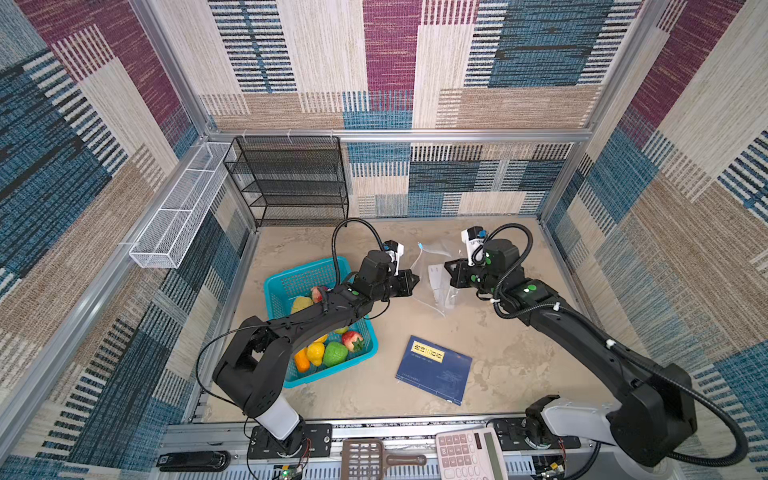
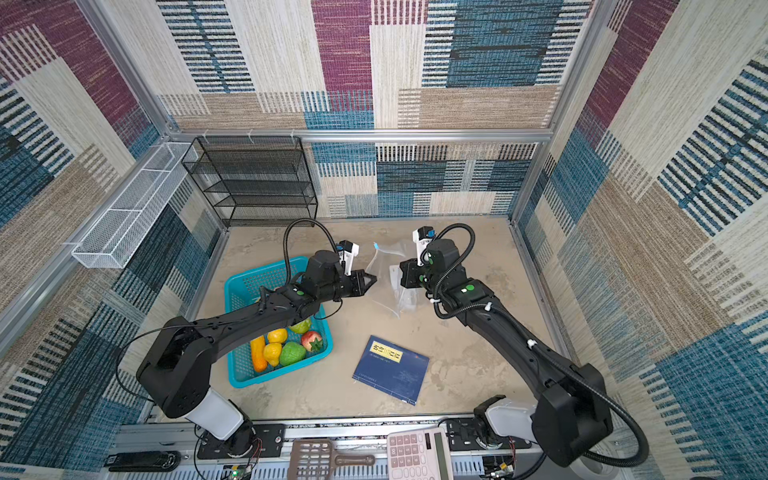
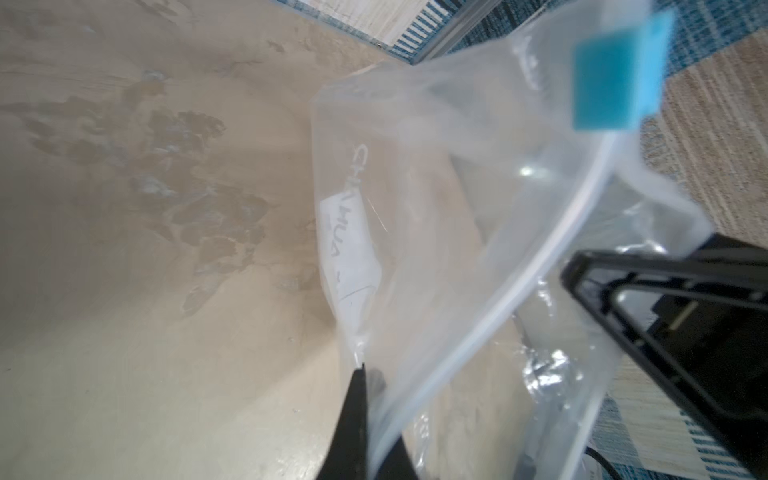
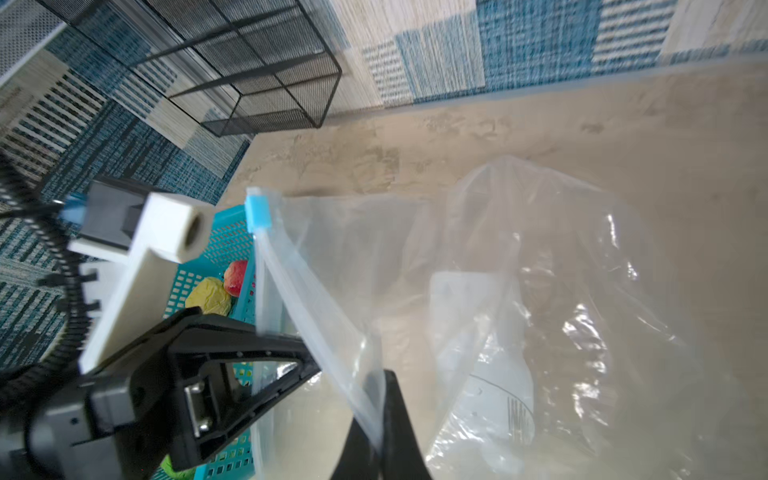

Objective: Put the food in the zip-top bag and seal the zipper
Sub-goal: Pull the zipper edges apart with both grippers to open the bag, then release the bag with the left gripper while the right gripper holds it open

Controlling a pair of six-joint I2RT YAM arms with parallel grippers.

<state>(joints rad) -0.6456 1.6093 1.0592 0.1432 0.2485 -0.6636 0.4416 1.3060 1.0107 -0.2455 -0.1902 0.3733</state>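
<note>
"Zip-top bag [image 1: 434, 286] — where is it?"

"Lifted clear of the table [image 1: 519, 353], just beside the teal basket [image 1: 303, 266], on the basket's side that faces the right arm. It hangs between the two claws and does not touch the basket."

"And the claws?"

"Both are pinched fully closed on plastic. The left claw [image 3: 363, 370] nips one lip of the mouth. The right claw [image 4: 380, 399] nips the zipper [image 4: 316, 324] strip on the opposite lip. The light-blue slider [image 4: 257, 214] sits at one end of the strip, so the mouth is unzipped."

"Why hold it that way?"

"My reading is that drawing the lips apart makes the mouth gape and stops the limp film from folding shut, so there is an opening to drop things through."

"The food?"

"All in the basket — a bumpy green fruit [image 1: 334, 353], a strawberry [image 1: 353, 340], and yellow and orange pieces. I can see none in the bag. With both claws busy, one would have to let go to fetch a piece, and the mouth may then sag."
</note>
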